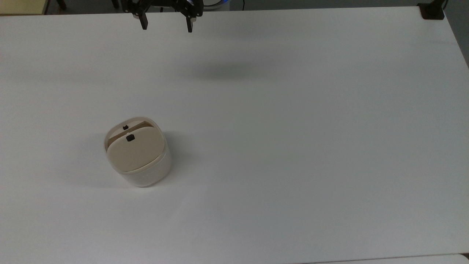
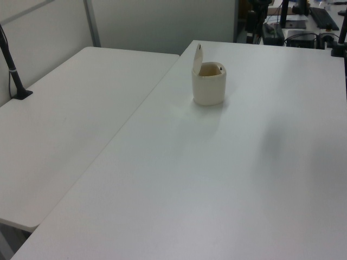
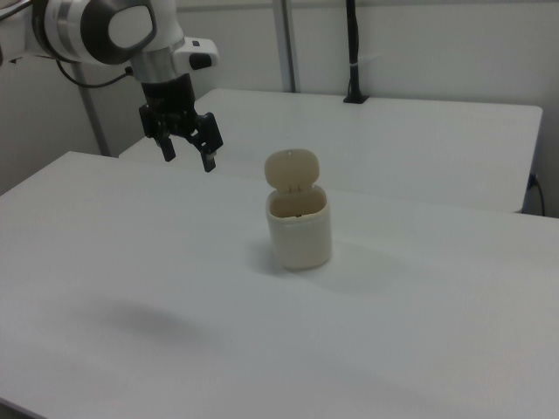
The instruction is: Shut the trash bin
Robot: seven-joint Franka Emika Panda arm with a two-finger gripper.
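Note:
The trash bin (image 1: pixel 146 172) is a small cream-white rounded pot on the white table, left of centre in the top view. Its beige lid (image 1: pixel 135 150) stands raised on its hinge, with a small black button (image 1: pixel 130 138) near its free edge. In the left view the trash bin (image 2: pixel 209 85) stands at the far middle with the lid (image 2: pixel 197 58) upright. From the right view the trash bin (image 3: pixel 300 229) shows its open mouth under the lid (image 3: pixel 293 168). My gripper (image 1: pixel 166 24) hangs open high over the table's far edge, well away from the bin; in the right view the gripper (image 3: pixel 187 154) is left of the bin.
The white table (image 1: pixel 293 146) stretches wide to the top view's right. A second white table (image 2: pixel 65 114) adjoins it on the left view's left. A black post (image 3: pixel 353 52) stands on the far table in the right view. A black clamp (image 1: pixel 432 11) sits at the top view's far right corner.

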